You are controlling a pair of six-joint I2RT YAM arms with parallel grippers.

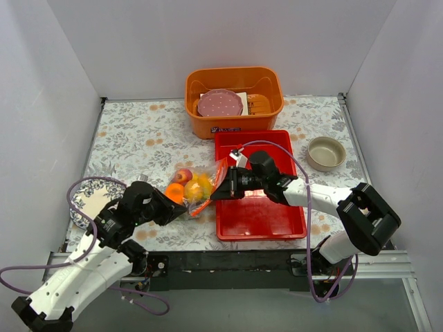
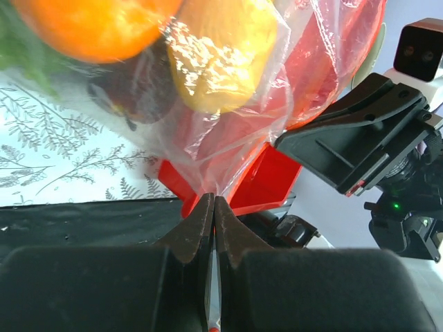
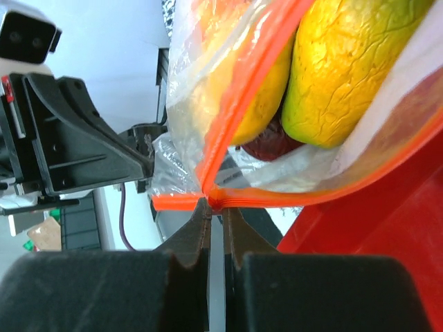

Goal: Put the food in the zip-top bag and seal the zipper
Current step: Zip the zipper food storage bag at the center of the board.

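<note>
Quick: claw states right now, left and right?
Left claw: closed, pinching the clear plastic of the zip-top bag.
Right claw: closed on the zipper strip.

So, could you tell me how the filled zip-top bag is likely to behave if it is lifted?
The zip-top bag will probably sag and fold: its film looks thin, crinkly. The food bunches inside, so its weight likely shifts. The zipper gapes beside the right jaws, so pieces might spill if tipped.
</note>
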